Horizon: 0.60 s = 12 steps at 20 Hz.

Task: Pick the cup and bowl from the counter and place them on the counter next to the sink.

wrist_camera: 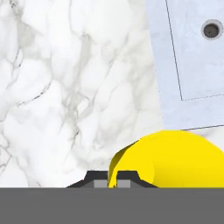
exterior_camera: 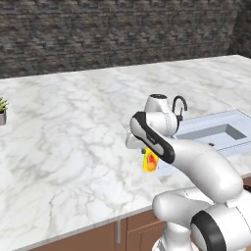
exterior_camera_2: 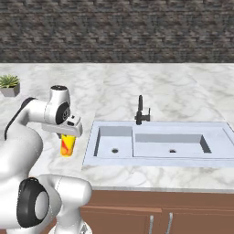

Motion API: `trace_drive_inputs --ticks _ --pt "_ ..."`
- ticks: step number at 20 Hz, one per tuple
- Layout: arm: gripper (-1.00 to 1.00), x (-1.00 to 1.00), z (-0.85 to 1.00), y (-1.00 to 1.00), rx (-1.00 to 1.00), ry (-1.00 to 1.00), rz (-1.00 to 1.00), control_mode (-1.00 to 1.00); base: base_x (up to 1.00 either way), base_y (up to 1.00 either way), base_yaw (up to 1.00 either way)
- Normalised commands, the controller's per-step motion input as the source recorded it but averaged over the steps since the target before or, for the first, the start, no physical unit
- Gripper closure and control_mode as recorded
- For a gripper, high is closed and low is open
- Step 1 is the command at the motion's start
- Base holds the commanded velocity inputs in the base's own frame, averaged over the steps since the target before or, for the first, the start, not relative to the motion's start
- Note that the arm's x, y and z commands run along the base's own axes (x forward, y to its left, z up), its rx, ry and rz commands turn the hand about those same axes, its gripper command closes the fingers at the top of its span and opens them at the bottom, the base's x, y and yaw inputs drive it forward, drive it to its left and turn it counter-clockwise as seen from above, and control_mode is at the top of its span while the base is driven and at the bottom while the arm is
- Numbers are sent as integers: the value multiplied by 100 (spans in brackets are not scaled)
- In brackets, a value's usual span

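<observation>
My gripper (wrist_camera: 113, 179) is shut on the rim of the yellow cup (wrist_camera: 175, 157), its two fingertips close together at the cup's edge. The cup (exterior_camera_2: 67, 144), with its orange-red mark, hangs upright under the hand (exterior_camera_2: 68, 130) over the white marble counter (exterior_camera_2: 114, 87), just left of the sink (exterior_camera_2: 160, 141). In the left base view the cup (exterior_camera: 150, 161) peeks out below my forearm near the sink's (exterior_camera: 215, 130) left end. Whether the cup touches the counter I cannot tell. The bowl is out of view.
A dark faucet (exterior_camera_2: 140, 112) stands behind the sink. A small potted plant (exterior_camera_2: 9, 84) sits far left on the counter. A dark stone wall (exterior_camera_2: 117, 32) runs behind. Brown drawers (exterior_camera_2: 160, 215) lie below the counter's front edge.
</observation>
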Motion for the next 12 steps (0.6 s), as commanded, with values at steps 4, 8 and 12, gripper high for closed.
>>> trace_drive_inputs --ticks 4,8,12 --pt "100 0 -40 10 0 -2 0 -100 0 0 0" --pt "100 7 -31 0 0 0 0 -100 0 0 0" --pt "100 22 -19 0 0 0 0 -100 0 0 0"
